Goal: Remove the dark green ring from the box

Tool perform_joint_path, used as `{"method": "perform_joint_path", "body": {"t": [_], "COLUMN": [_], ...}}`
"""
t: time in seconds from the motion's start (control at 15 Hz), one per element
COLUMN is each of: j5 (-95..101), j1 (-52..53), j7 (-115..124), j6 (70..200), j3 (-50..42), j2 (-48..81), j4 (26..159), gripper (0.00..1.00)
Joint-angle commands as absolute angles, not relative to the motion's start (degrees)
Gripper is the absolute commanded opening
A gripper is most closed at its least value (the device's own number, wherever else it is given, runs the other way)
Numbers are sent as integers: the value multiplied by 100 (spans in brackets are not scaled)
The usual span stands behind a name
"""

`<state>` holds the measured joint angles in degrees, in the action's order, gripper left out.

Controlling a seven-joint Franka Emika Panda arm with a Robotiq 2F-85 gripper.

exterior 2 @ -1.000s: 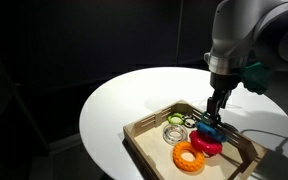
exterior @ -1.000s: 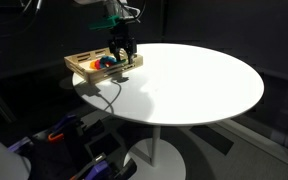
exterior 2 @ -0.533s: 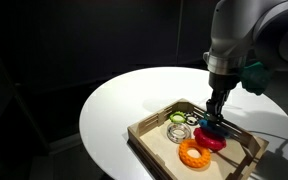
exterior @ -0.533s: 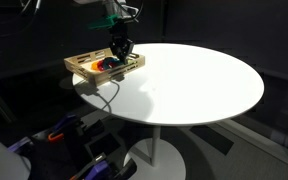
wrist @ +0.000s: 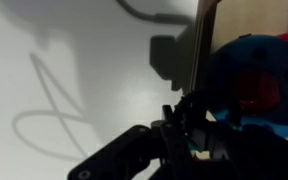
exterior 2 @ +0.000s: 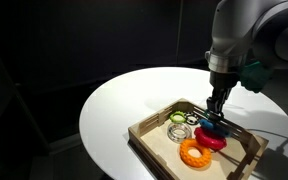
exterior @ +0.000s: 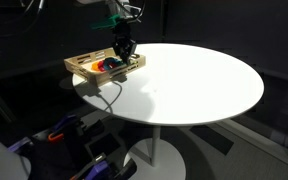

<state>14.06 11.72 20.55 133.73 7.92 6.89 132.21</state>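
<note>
Dark, almost black room; in the middle, a round white table [exterior: 184, 85] on a pedestal. Close to its edge, the box [exterior 2: 146, 134], a light wooden tray with low slatted sides.

Hard to read in the wrist view: mostly shadow and blur, with only a strip of box wall and a smear of blue and red to go on.

Down inside the box, the gripper [exterior 2: 216, 117], fingertips at the blue piece [exterior 2: 210, 128]; cannot tell whether clamped or parted.

Also in the box: an orange ring [exterior 2: 194, 152] nearest the camera, a red ring [exterior 2: 214, 142] under the blue piece, a pale ring [exterior 2: 176, 132], and just behind that, a lime green ring [exterior 2: 178, 118], lying flat and apart from the gripper.
</note>
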Motion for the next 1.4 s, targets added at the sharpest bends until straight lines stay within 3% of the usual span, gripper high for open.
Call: {"method": "perform_joint_path", "body": {"t": [0.0,1.33], "j5": [1210,1131], "j1": [1076,247], "j7": [1982,2022], "j6": [13338,13170], "j3": [735,-38], "j2": [582,494], "j4": [13163,13262], "gripper": [7,7]}}
